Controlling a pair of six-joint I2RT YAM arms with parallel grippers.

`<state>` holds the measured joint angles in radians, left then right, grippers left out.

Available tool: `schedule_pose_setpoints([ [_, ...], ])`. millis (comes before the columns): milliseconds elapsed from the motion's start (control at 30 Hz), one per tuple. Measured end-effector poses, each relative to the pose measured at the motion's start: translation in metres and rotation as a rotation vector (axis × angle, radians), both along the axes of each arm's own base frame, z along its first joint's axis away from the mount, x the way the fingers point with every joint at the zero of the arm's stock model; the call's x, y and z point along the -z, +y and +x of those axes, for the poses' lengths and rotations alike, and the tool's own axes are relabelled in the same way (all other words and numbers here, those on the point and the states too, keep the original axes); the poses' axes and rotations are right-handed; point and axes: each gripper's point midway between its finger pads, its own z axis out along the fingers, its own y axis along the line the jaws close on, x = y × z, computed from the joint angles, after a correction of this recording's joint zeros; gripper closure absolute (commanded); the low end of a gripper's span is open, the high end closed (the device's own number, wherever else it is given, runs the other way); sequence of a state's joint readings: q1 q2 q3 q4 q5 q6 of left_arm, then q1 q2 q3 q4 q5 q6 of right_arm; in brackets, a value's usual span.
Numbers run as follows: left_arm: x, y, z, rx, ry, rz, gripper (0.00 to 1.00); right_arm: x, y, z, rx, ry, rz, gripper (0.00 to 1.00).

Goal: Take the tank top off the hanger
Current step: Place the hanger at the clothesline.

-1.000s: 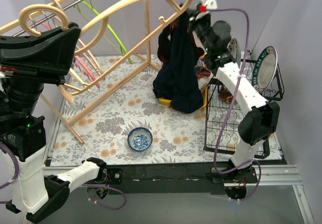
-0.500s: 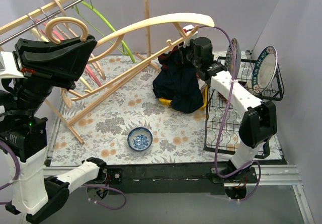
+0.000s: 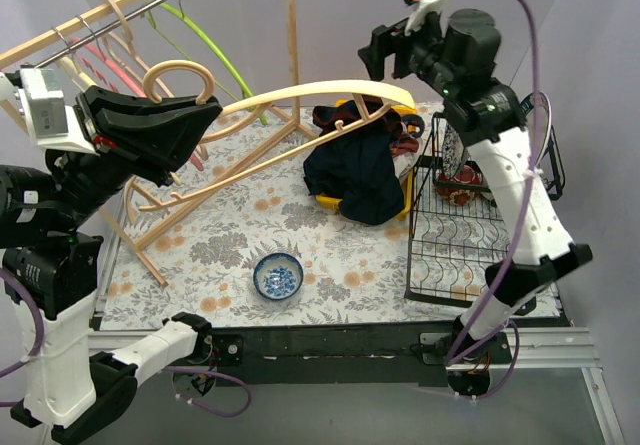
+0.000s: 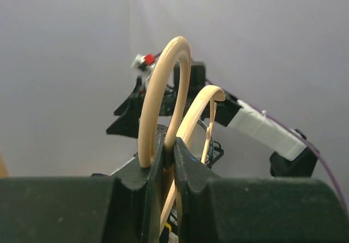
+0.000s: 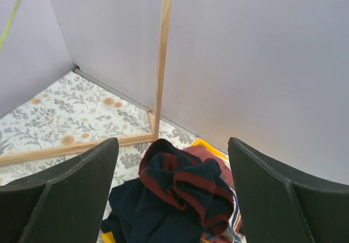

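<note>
Your left claw [image 4: 169, 151] clamps the hanger [image 3: 300, 93] by its hook. Its long axis runs rightward toward the tank top [image 3: 355, 170], heaped below your wide-apart, nearer right claw [image 5: 172, 155].

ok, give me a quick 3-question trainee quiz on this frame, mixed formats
1. True or false: the right gripper is holding the tank top.
2. What is the left gripper shut on? A) the wooden hanger B) a green hanger C) a bowl
3. Where does the tank top lie?

Key:
1. False. The jaws are open, well above it.
2. A
3. Heaped on the yellow bin, beside the wire rack.
</note>
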<state>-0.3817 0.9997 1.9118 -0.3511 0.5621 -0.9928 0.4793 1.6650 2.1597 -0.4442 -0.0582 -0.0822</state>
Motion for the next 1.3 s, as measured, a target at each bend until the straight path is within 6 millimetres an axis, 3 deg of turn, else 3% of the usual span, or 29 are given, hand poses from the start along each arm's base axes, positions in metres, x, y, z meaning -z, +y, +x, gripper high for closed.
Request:
schedule_pose_setpoints([
  [267, 0.028, -0.002, 0.013, -0.036, 0.062, 0.092, 1.0, -0.021, -0.047, -0.083, -0.061, -0.017, 0.057, 0.05],
  [400, 0.042, -0.005, 0.016, -0.034, 0.082, 0.143, 1.0, -0.057, -0.059, -0.135, -0.13, -0.114, 0.099, 0.05],
  [500, 0.052, -0.008, 0.016, -0.016, 0.095, 0.177, 1.0, -0.087, -0.055, -0.19, -0.285, -0.204, 0.128, 0.05],
  [600, 0.059, -0.013, 0.014, 0.019, 0.1, 0.208, 1.0, -0.1, -0.042, -0.244, -0.505, -0.264, 0.133, 0.06],
  [700, 0.068, -0.019, 0.011, 0.067, 0.112, 0.236, 1.0, -0.092, -0.03, -0.287, -0.727, -0.268, 0.138, 0.07],
  [767, 0.073, -0.023, 0.011, 0.096, 0.122, 0.249, 1.0, -0.072, -0.022, -0.304, -0.86, -0.21, 0.14, 0.08],
  [867, 0.078, -0.028, 0.013, 0.131, 0.143, 0.261, 1.0, -0.038, -0.011, -0.302, -0.968, -0.076, 0.143, 0.11],
  [1000, 0.082, -0.033, 0.014, 0.165, 0.163, 0.264, 1.0, -0.007, -0.001, -0.287, -1.007, 0.068, 0.155, 0.3],
  [1067, 0.082, -0.036, 0.015, 0.181, 0.164, 0.261, 1.0, 0.0, 0.001, -0.283, -1.011, 0.1, 0.159, 0.34],
  [1100, 0.082, -0.036, 0.015, 0.186, 0.165, 0.26, 1.0, 0.002, 0.001, -0.283, -1.013, 0.11, 0.161, 0.44],
  [1167, 0.084, -0.039, 0.016, 0.203, 0.167, 0.254, 1.0, 0.001, 0.0, -0.286, -1.017, 0.113, 0.164, 0.55],
  [1267, 0.086, -0.042, 0.018, 0.22, 0.17, 0.243, 1.0, -0.001, -0.002, -0.291, -1.018, 0.107, 0.166, 0.93],
  [1300, 0.086, -0.043, 0.019, 0.225, 0.172, 0.239, 1.0, -0.002, -0.003, -0.293, -1.019, 0.103, 0.166, 0.99],
])
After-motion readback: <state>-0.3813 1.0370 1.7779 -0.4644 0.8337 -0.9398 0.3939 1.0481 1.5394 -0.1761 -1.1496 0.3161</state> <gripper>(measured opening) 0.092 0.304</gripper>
